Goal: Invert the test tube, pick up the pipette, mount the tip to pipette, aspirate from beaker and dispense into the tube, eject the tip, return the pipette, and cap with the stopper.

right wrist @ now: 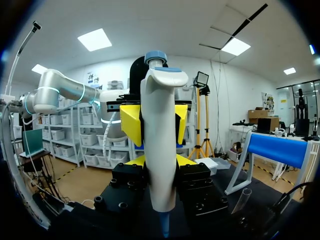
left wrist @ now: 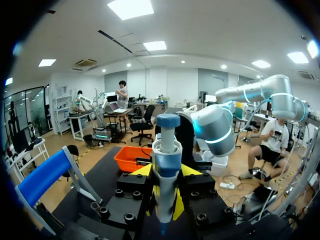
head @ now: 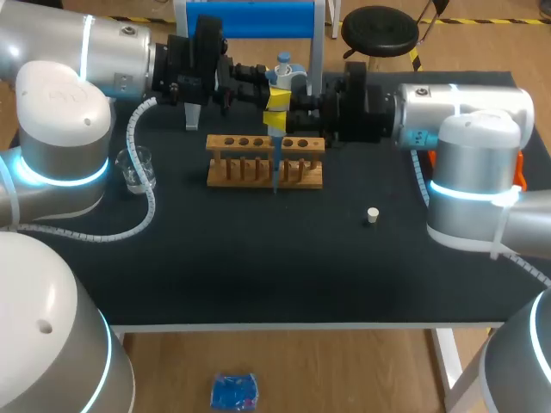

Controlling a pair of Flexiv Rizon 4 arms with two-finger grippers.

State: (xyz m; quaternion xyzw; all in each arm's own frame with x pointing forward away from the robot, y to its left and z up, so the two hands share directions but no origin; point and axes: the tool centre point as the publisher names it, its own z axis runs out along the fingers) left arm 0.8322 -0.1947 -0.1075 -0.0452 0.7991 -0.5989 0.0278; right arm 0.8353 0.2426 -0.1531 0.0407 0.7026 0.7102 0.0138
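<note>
Nearest, the pipette (right wrist: 159,145) stands upright at the surface's (head: 258,267) 12 o'clock, left fingers (left wrist: 143,171) and right fingers (right wrist: 135,160) both clamped on its body, probably handing it over from the left gripper to the right.

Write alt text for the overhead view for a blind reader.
Two robot arms meet above a black table, left gripper and right gripper both clamping an upright pipette over a wooden rack. A beaker stands left, a white stopper right.
</note>
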